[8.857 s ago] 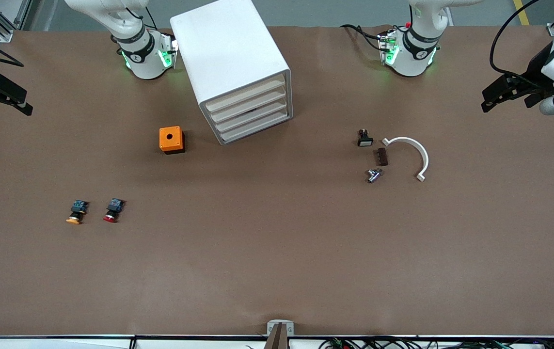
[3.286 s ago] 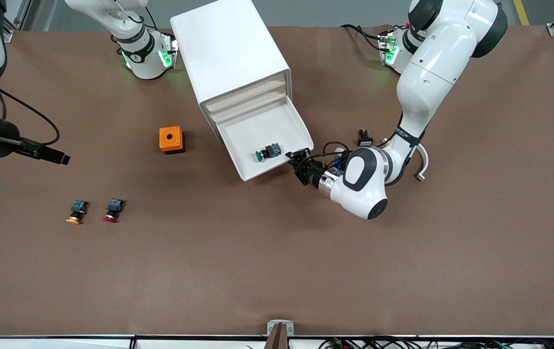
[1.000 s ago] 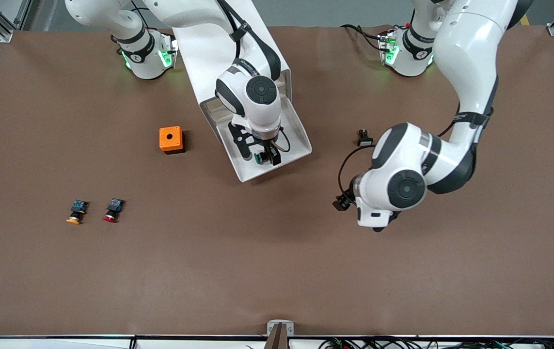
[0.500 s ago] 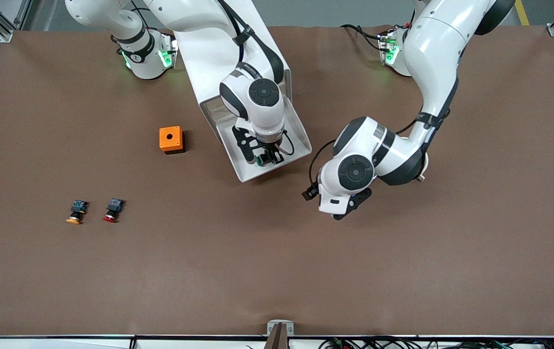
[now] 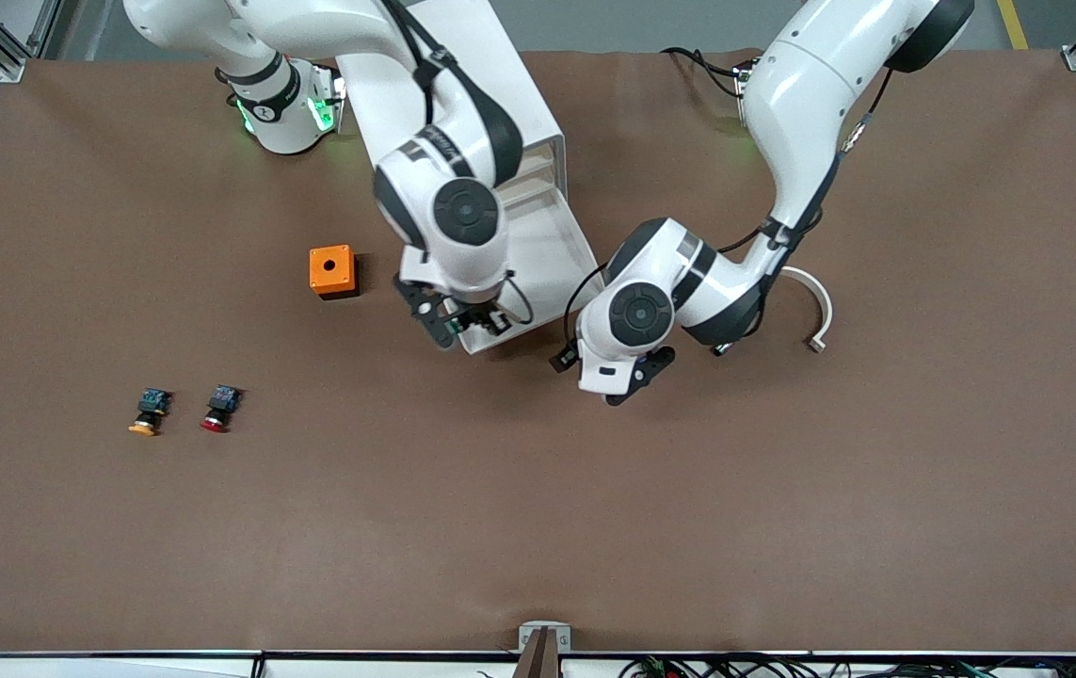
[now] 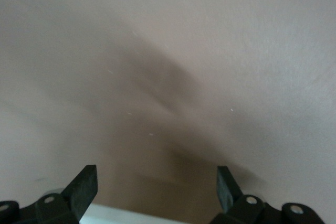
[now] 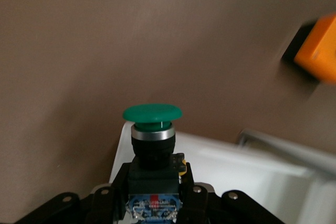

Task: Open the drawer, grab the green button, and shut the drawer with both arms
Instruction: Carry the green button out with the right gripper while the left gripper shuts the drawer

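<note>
The bottom drawer of the white cabinet stands pulled out. My right gripper is over the drawer's front corner, shut on the green-capped button. The button's black body sits between the fingers, cap pointing away from the hand. In the right wrist view the white drawer lies just below the button. My left gripper is open and empty, low over the table beside the drawer's front. In the left wrist view it shows bare table and a strip of white edge.
An orange box with a round hole sits beside the cabinet toward the right arm's end, also in the right wrist view. A yellow-capped button and a red-capped button lie nearer the front camera. A white curved piece lies by the left arm.
The left arm pulled the drawer open and backed off. The right gripper closed on the green button in the drawer and carried it to the front corner. The left gripper moved toward the drawer front.
</note>
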Robot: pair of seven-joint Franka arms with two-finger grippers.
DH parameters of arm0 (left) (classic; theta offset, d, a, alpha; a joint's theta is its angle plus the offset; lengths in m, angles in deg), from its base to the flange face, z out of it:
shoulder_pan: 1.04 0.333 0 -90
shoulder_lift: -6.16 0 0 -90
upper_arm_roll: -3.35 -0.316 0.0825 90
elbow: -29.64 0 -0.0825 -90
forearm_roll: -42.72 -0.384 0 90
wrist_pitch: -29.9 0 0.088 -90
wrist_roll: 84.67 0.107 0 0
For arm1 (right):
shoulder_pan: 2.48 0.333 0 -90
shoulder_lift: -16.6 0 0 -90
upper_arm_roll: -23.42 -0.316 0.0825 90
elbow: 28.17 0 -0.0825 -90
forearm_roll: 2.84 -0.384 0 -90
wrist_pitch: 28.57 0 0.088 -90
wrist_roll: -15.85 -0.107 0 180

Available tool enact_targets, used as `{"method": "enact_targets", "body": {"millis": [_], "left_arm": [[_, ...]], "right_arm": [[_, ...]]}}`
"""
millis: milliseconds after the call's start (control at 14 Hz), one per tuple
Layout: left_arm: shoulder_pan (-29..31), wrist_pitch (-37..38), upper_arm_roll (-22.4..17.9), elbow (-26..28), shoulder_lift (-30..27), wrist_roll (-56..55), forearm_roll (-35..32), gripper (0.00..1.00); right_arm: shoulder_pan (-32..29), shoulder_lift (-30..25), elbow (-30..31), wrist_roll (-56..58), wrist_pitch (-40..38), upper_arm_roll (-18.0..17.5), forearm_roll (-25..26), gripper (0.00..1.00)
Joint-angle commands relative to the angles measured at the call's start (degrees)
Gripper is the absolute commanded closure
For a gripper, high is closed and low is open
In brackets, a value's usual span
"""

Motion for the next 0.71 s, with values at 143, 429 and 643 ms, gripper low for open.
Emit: {"method": "enact_targets", "body": {"millis": [143,429,643], "left_arm": [[-3.62,-3.01,-0.01,2.20,1.59,-4.47,0.84,0.00],[-7.48,-2.92,0.26,4.31,1.07,-10.46,2.94,0.00],[-10.55,-3.01,1.40,4.93,0.80,-13.88,4.44,0.00]], "right_arm": [[-14.41,-9.97,10.54,36.84,0.18,-0.83,0.68,1.00],[-20.67,-10.95,21.25,54.56,13.76,-0.66,2.18,1.00],[-24.88,-9.64,30.41,63.35,31.35,-0.74,2.18,1.00]]}}
